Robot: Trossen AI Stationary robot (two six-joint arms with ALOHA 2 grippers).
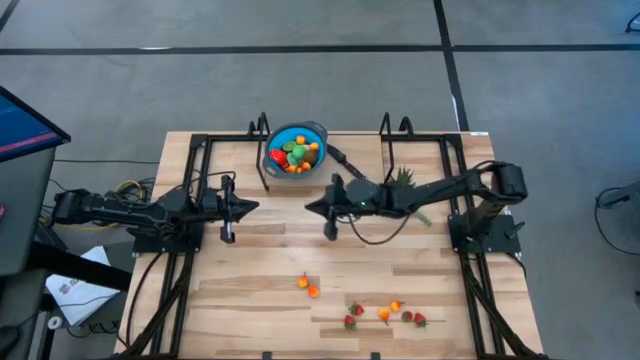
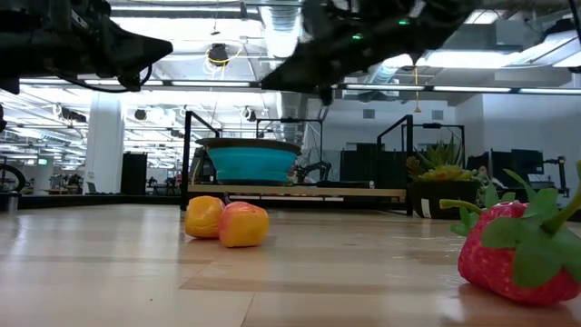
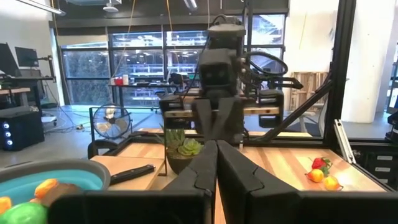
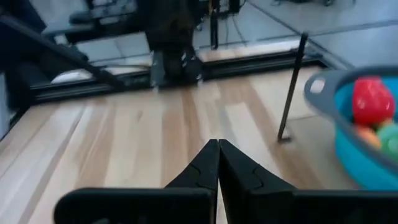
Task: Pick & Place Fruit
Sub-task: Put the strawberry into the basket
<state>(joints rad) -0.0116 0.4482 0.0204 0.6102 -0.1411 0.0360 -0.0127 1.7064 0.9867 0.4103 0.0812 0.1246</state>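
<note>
While both arms hover above the middle band of the wooden table (image 1: 260, 290), neither holds anything. The left arm reaches in from the left edge; its left gripper (image 1: 247, 207) points toward the centre, and the left wrist view shows its fingers (image 3: 199, 171) pressed together with nothing between them. The right arm extends from the right edge across the table; its right gripper (image 1: 318, 207) faces the left one, well apart from it, and its fingers (image 4: 242, 168) likewise meet at the tips, empty.

The blue bowl (image 1: 296, 149) stands at the far edge of the table, between the two frame uprights, just beyond the right gripper. It already contains fruit: a red piece (image 1: 277, 156), green pieces and orange pieces. A spiky green plant (image 1: 405, 180) sits beside the right arm, partly covered by it.

The remaining fruit lies on the near part of the table, well apart from both grippers. Two orange pieces (image 1: 309, 287) lie touching each other near the centre. Farther right is a loose cluster: strawberries (image 1: 353, 315), small orange pieces (image 1: 389, 310) and what appear to be two more strawberries (image 1: 414, 319), though they are too small to identify with certainty. In the low view, one strawberry (image 2: 517, 254) lies closest to the camera.
</note>
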